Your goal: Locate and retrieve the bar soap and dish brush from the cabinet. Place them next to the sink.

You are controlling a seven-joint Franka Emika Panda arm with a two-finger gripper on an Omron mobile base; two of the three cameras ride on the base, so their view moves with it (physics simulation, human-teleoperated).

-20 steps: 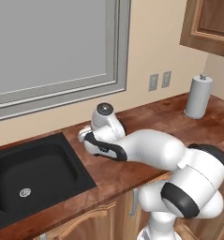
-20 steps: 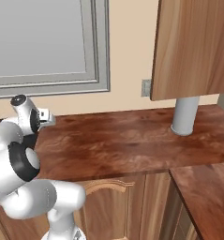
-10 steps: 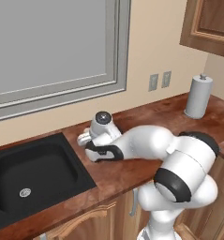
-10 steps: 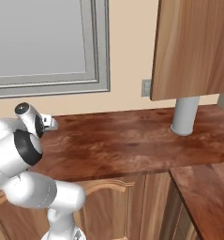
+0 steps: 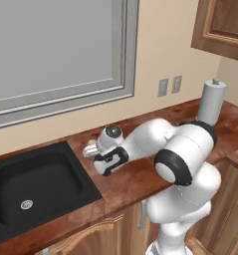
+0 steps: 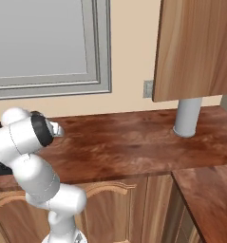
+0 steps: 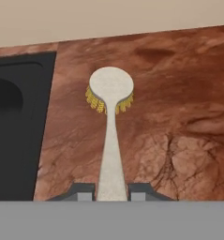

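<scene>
Dish brush (image 7: 111,122): pale cream, matte; slim handle that widens toward the base, round flat head ringed underneath with short yellow bristles. In the hand view it lies bristles-down over the countertop, handle running back between the two dark fingertips.

Gripper (image 7: 111,191): closed on the handle end of the dish brush, one fingertip at each side. In the left base view the gripper (image 5: 90,149) sits low over the countertop just right of the sink, with the pale brush end showing at its tip.

Countertop (image 7: 179,117): glossy reddish-brown stone look, veined and mottled. The right base view shows what the others do not: the countertop (image 6: 134,147) runs far to the right as a long bare stretch and turns a corner toward the camera.

Sink (image 5: 36,184): black, matte, rectangular basin with rounded inner corners and a silver drain. In the hand view the sink (image 7: 15,126) edge lies just left of the brush, with a narrow strip of stone between them.

Paper towel roll (image 5: 211,102): pale grey upright cylinder at the far right of the counter, well apart from the gripper.

Cabinet (image 6: 195,47): brown wood-grain door, smooth, hanging above the roll.

Window (image 5: 56,50): grey frame, flat grey pane, above the sink. Two wall outlets (image 5: 169,85) sit between the window and the roll.

Open room: bare stone ahead of and to the right of the brush head, up to the beige wall.
</scene>
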